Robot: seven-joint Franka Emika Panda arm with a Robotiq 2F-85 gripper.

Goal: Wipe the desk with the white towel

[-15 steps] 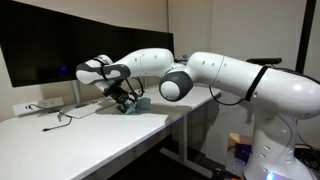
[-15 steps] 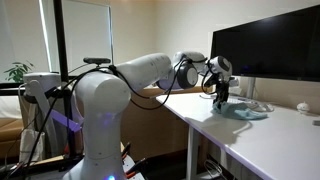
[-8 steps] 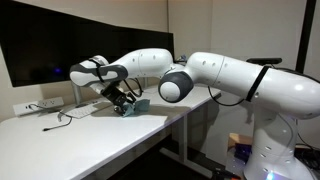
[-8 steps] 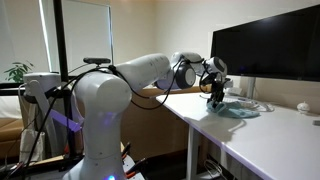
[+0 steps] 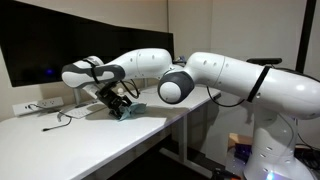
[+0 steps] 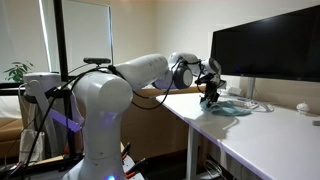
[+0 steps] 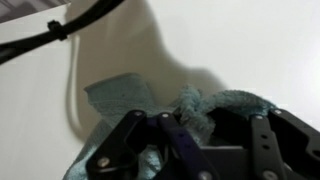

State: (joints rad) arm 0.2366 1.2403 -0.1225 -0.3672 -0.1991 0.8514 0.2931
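Over the last second the arm (image 5: 230, 85) has swept sideways across the tabletop (image 5: 90, 135), carrying the gripper (image 5: 120, 100) away from its earlier spot and toward the side where the power strip (image 5: 30, 107) and a loose dark cable (image 5: 60, 118) lie. The pale teal towel (image 5: 130, 110) has travelled with it, so a fresh strip of the tabletop has been passed over. I judge this to be a wiping stroke in mid-run, with much of the wide surface not yet covered. The arm reaches out long and low from its base, the big elbow joint hanging just off the tabletop's edge. The forearm runs roughly level and the wrist is bent down, so the gripper meets the surface at a slant in front of the dark monitor (image 5: 50, 40). In both exterior views the towel (image 6: 230, 108) lies bunched directly beneath the gripper (image 6: 210, 97) and trails out behind it, flat on the tabletop. In the wrist view the gripper (image 7: 185, 140) has its fingers pressed together, pinching a wrinkled fold of the towel (image 7: 120, 98). The cloth spreads to either side of them. The cable (image 7: 60, 30) crosses well ahead of the gripper; continuing that way could snag it.
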